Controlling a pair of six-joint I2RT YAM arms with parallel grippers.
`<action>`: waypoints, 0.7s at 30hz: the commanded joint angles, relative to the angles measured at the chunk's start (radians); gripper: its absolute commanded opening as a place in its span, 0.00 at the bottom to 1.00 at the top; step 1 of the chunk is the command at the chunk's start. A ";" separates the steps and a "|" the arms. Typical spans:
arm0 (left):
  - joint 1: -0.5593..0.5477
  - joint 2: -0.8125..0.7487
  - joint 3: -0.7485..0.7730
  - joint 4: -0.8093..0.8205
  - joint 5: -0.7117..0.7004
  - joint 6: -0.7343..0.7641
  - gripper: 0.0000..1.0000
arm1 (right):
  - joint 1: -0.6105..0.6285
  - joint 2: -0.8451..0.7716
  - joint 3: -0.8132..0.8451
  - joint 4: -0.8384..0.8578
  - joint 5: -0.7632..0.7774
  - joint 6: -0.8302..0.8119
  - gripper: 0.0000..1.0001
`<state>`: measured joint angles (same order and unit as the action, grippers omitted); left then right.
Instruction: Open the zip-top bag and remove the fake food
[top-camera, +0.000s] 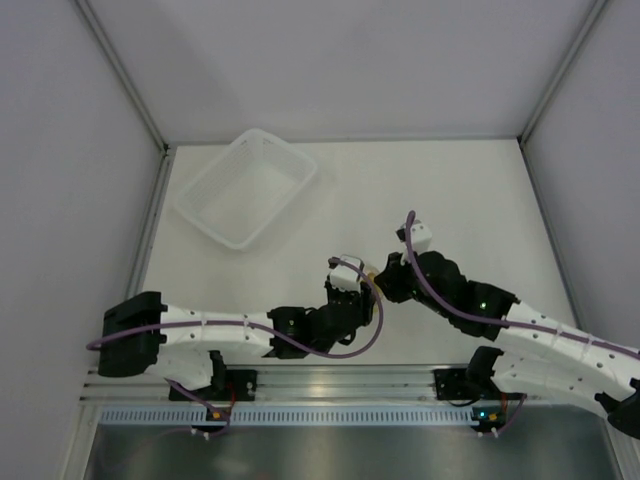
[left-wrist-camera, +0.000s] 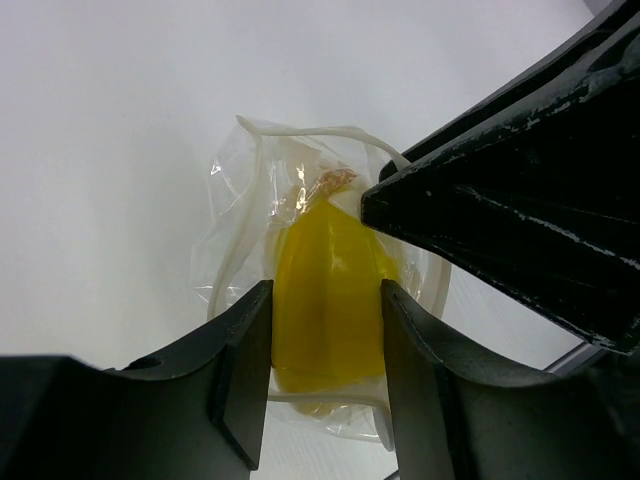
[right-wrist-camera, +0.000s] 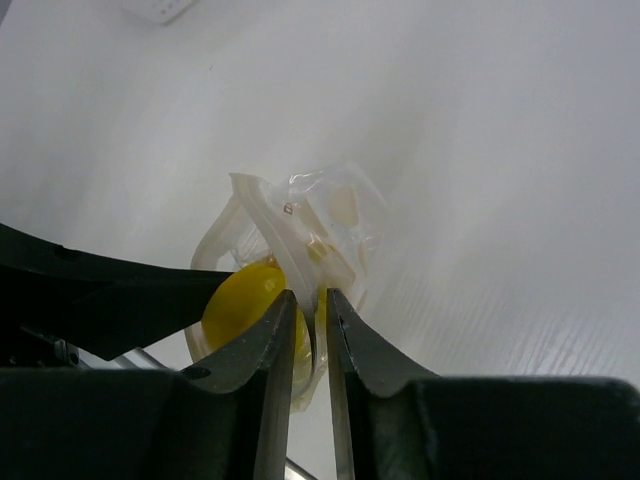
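Note:
The zip-top bag (left-wrist-camera: 238, 205) is a small clear pouch held well above the white table between both grippers. The yellow fake food (left-wrist-camera: 325, 285) sits inside it. My left gripper (left-wrist-camera: 325, 345) is shut on the bag's lower part, its fingers pressing the food through the plastic. My right gripper (right-wrist-camera: 315, 322) is slightly open around the bag's white zip edge (right-wrist-camera: 300, 235), with the food (right-wrist-camera: 240, 300) just to its left. In the top view the left gripper (top-camera: 362, 287) and right gripper (top-camera: 386, 280) meet at the table's middle front, with a sliver of yellow (top-camera: 371, 272) between them.
A translucent white basket tray (top-camera: 246, 186) stands at the back left of the table. White walls enclose the table on three sides. The arms' bases and a metal rail (top-camera: 340, 385) run along the near edge.

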<state>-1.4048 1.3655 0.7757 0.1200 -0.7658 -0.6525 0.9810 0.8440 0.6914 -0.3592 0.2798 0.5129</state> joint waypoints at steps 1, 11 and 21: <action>-0.010 -0.043 -0.004 0.035 -0.009 -0.013 0.00 | 0.013 -0.010 -0.015 0.066 0.019 -0.034 0.21; -0.010 -0.094 -0.036 0.030 -0.070 -0.058 0.00 | 0.019 0.003 -0.045 0.052 -0.051 -0.027 0.30; -0.010 -0.106 -0.029 0.024 -0.067 -0.091 0.00 | 0.038 0.046 -0.070 0.155 -0.100 -0.005 0.18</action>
<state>-1.4090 1.3022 0.7357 0.0685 -0.8165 -0.7090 0.9958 0.8726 0.6262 -0.2687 0.1963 0.4999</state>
